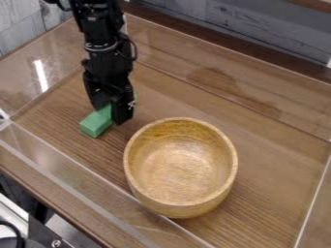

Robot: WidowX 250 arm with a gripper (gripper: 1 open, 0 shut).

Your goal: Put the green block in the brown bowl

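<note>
Black gripper (pixel 110 108) is pointed straight down with its jaws spread wide over the green block (pixel 95 122), which is set flat on the wooden table (pixel 246 97); contact apparently cannot be confirmed. Brown bowl (pixel 181 165) is seen at the block's four o'clock, apart.

Green block (pixel 93 123) far end hidden behind hand (pixel 111 109); arm top cropped
</note>
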